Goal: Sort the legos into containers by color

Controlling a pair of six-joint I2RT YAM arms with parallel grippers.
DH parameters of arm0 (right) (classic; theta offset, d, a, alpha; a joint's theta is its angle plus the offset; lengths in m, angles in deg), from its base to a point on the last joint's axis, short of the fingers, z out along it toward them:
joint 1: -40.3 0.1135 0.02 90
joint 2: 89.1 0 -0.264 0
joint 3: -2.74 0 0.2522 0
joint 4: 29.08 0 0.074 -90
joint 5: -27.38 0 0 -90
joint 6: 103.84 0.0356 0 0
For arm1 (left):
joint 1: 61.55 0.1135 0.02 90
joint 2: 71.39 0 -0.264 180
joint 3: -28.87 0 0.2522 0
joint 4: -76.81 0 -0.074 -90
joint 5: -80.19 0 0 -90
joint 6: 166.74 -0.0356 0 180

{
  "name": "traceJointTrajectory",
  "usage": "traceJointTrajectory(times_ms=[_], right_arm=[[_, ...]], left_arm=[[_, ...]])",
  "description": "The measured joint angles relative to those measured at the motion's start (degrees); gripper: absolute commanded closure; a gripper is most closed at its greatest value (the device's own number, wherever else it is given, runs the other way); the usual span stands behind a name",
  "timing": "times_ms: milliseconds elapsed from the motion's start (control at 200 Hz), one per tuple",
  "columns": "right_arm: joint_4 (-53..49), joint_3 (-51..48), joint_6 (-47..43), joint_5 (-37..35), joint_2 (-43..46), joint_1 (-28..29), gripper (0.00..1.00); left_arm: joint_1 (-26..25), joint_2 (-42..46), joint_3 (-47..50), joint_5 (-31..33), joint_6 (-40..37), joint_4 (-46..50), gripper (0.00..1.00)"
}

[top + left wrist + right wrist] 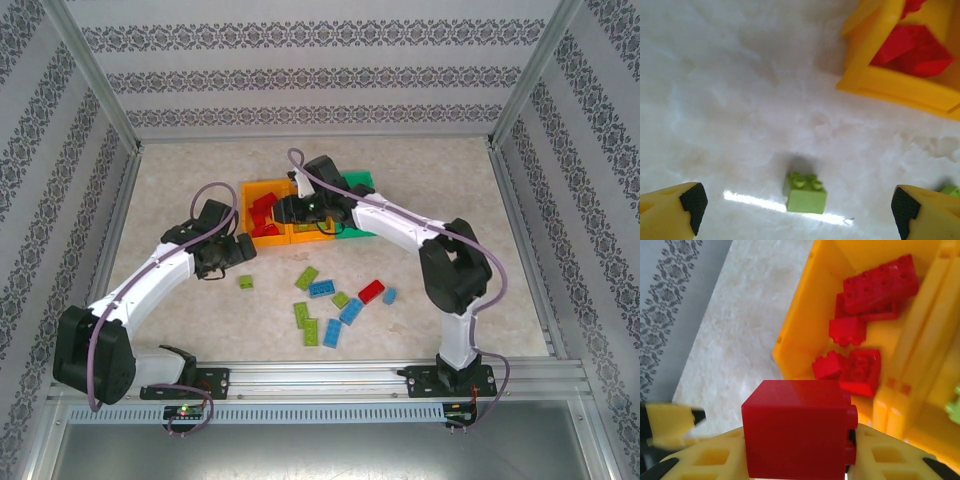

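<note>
My right gripper (797,460) pinches a red brick (795,427). The orange bin (800,330) of reds (860,365) lies just ahead and rightward, its long axis running away from me. My left gripper (797,205), spread wide, has a green brick (806,195) just ahead, centred between its pads (692,200).

Bare table (715,100) rings the green brick (806,194), the orange bin (890,87) well apart.

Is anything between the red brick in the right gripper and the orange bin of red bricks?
Nothing visible. The right gripper holds the red brick at the edge of the open orange bin; other red bricks lie loose inside.
</note>
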State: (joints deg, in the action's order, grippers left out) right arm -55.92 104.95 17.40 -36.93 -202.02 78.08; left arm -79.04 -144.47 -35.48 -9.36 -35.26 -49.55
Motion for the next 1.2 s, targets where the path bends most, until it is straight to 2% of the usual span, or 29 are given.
traceJointTrajectory(times_ms=[275, 640, 959, 1199], right_arm=[[-2.86, 10.12, 3.39, 0.50, -9.07, -0.02, 0.55], [-5.64, 14.95, 5.01, 0.07, -12.94, -0.02, 0.34], [-5.09, 13.79, 5.07, -0.22, -12.31, -0.02, 0.33], [-4.72, 4.87, 4.79, -1.77, -4.07, -0.55, 0.32]], left_arm=[[-0.92, 1.14, 4.20, -0.63, 2.12, 0.11, 0.03], [-6.23, -0.15, 5.16, -3.02, 4.35, -0.46, 0.04], [-7.19, -6.58, 5.16, -3.91, 5.07, -2.86, 0.12], [-7.19, -11.43, 3.89, -3.82, 3.87, -3.17, 0.21]])
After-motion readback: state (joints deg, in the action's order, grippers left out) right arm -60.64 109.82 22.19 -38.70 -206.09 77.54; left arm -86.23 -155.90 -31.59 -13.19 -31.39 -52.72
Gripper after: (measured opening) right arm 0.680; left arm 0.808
